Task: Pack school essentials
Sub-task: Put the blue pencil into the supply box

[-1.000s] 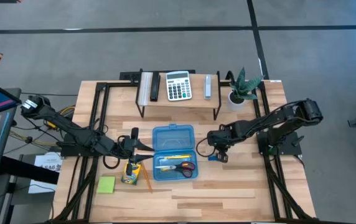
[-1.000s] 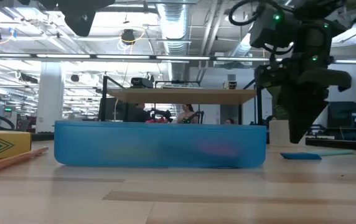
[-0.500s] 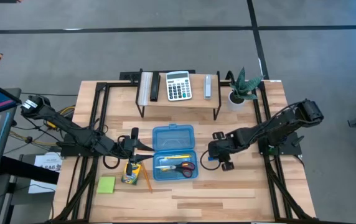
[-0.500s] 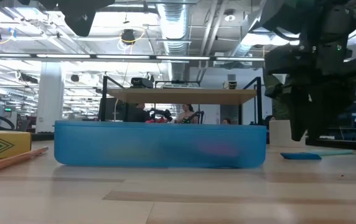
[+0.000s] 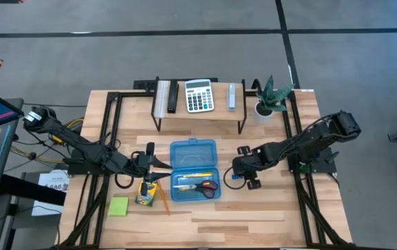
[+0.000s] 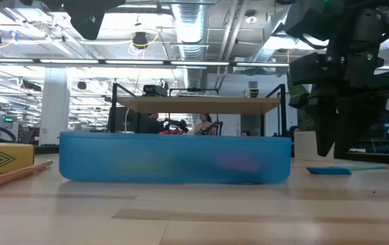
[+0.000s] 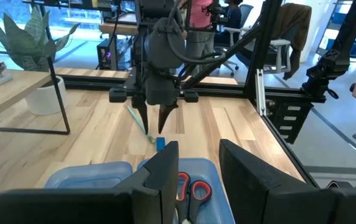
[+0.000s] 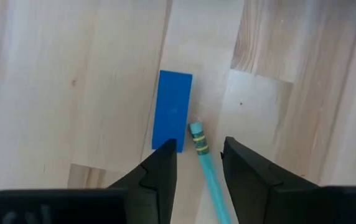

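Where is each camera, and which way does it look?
High view: above the table, looking straight down; both arms show.
Low view: at table-top height, looking across at the blue case; right gripper hangs in.
Left wrist view: on the left arm, facing the right arm; own fingers show.
Right wrist view: looking down at the blue eraser and teal pen.
Both wrist views share the eraser.

floor: grey concrete floor with dark stripes, around the light wooden table | ceiling: silver ducts and strip lights | furniture: black-framed wooden shelf, office chairs beyond | seated person far behind
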